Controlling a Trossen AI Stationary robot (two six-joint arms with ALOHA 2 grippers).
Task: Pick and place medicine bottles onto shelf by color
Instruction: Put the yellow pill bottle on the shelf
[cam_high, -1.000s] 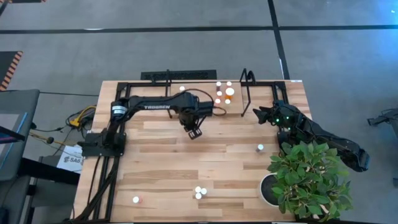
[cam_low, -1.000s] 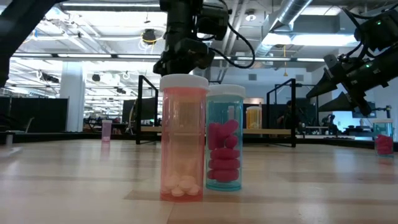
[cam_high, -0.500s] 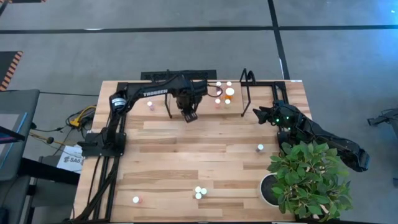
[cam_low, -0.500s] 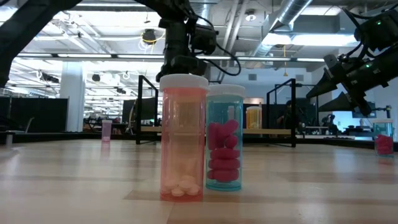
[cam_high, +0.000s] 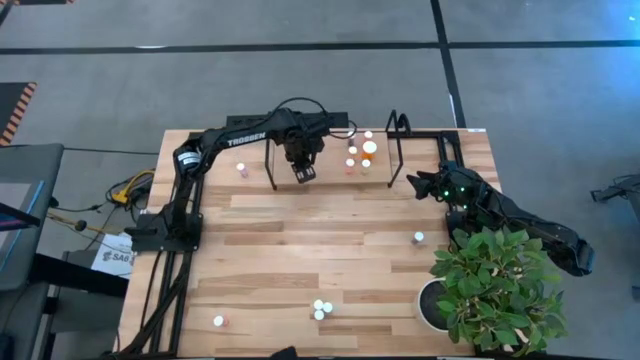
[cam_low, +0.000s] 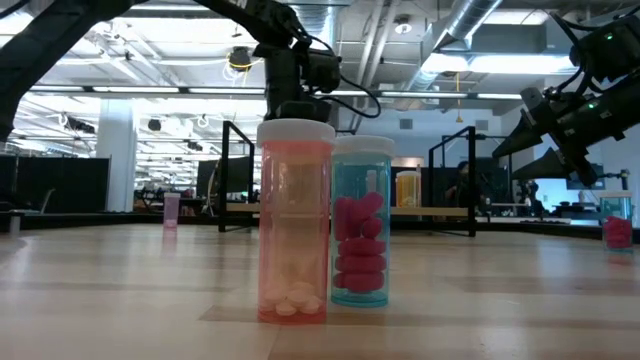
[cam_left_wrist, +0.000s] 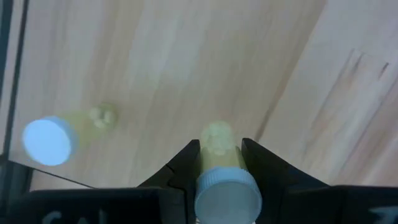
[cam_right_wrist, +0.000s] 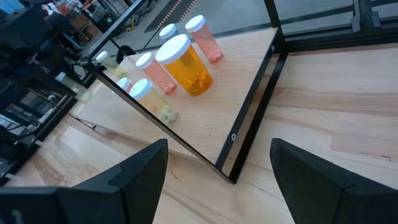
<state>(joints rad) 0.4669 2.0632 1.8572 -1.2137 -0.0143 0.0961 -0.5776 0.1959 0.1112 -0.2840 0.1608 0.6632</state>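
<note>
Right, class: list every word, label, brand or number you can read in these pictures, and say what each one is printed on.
"TROSSEN": white letters on the dark left arm in the high view, only just legible.
White paper sheet beside the wooden table's left edge: dark print, too small to read.
Pink and teal pill bottles in the low view: no readable label.
No other text can be made out.

A leafy green plant in a round white pot stands at the near right corner of the plank table (its foliage spills past the edge). Yellow and dark cables lie on the grey floor just left of the table.
</note>
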